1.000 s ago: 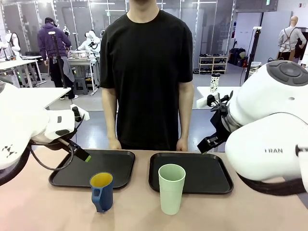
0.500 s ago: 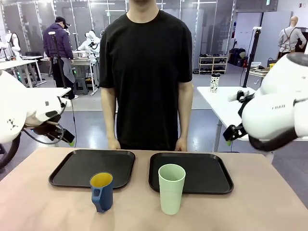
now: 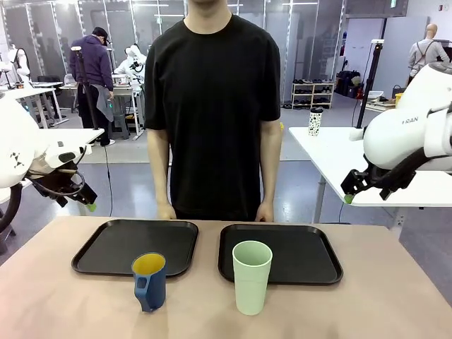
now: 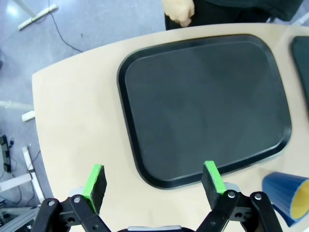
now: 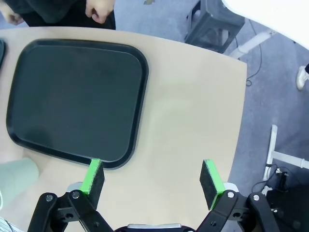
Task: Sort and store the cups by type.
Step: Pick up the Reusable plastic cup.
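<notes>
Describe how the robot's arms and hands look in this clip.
The left arm and right arm have glossy white rounded shells; the right carries grey lettering. A black cable loops at the left wrist. The left hand and right hand are black linkages with two fingers bearing green pads.

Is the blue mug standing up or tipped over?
Standing up: the blue mug rests on its base on the table, yellow inside facing up.

Beige table, black left tray lying flat, blue mug upright just off its near right corner, second black tray beside it rightward, mint-green tumbler upright farther right than mug.
</notes>
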Controlling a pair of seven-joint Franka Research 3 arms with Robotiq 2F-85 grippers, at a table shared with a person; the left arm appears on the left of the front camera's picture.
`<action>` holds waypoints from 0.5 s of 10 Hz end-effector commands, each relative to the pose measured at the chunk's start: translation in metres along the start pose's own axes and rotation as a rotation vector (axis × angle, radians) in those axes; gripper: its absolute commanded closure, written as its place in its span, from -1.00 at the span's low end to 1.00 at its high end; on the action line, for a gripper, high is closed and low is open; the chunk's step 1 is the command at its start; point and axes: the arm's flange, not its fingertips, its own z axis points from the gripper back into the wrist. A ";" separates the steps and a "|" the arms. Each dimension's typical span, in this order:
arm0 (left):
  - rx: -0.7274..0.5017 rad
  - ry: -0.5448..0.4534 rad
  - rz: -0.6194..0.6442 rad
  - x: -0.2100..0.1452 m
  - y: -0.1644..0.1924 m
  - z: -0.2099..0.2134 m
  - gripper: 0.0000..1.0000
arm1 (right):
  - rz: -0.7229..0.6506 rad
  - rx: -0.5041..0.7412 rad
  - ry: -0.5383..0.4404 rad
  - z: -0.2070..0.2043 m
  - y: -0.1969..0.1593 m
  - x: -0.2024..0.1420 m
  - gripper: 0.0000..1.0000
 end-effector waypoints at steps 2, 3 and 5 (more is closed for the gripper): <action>-0.009 0.019 0.019 0.009 0.008 -0.001 -1.00 | 0.000 0.037 0.033 -0.004 -0.008 0.008 -1.00; 0.001 0.006 0.007 0.002 0.003 -0.003 -1.00 | -0.006 0.011 0.005 -0.004 -0.001 0.003 -1.00; 0.001 0.006 0.007 0.002 0.003 -0.003 -1.00 | -0.006 0.011 0.005 -0.004 -0.001 0.003 -1.00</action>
